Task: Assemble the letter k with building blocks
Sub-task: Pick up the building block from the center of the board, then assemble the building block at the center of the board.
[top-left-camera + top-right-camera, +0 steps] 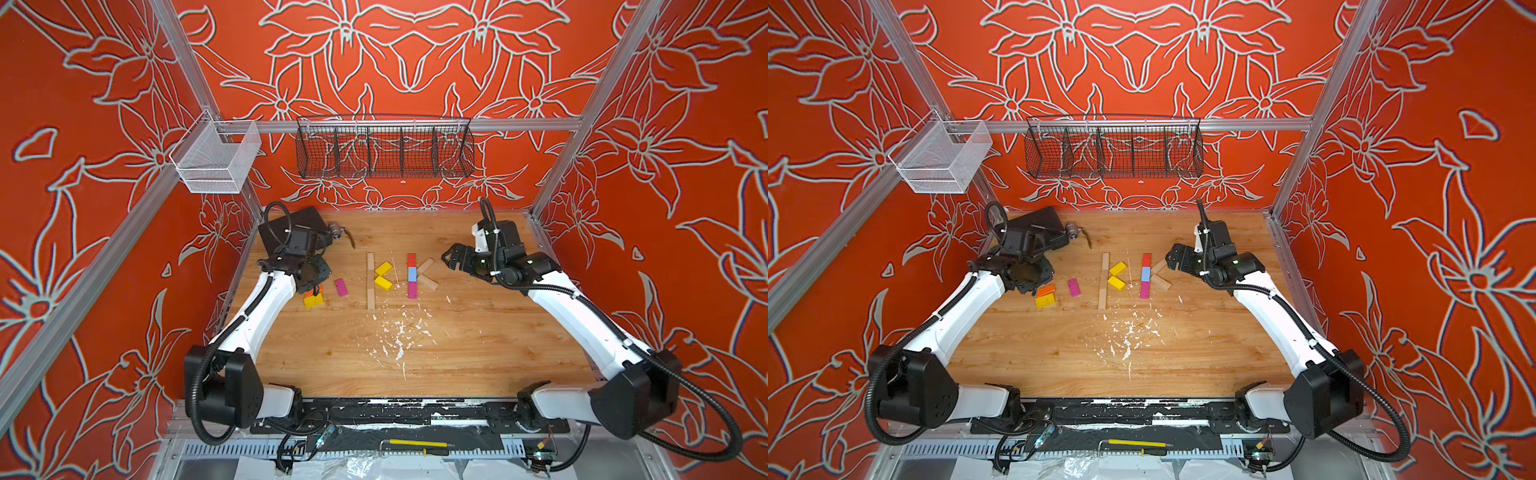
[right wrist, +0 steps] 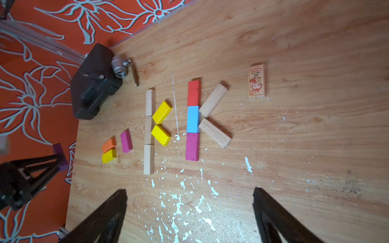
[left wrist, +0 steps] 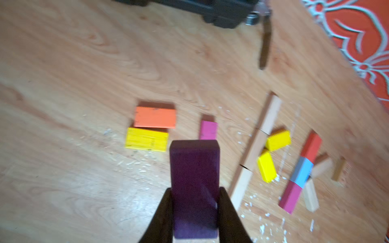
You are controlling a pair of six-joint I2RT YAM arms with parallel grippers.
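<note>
Two high front views over the tabletop point(image 1: 457, 353); wrist cameras close, downward.

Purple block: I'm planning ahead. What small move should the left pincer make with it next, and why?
Probably lower the purple block to the table end to end with the loose magenta block, starting a new stem. The left pincer is shut on it above the table; two K shapes already lie complete, and the magenta block lies alone beside them.
</note>
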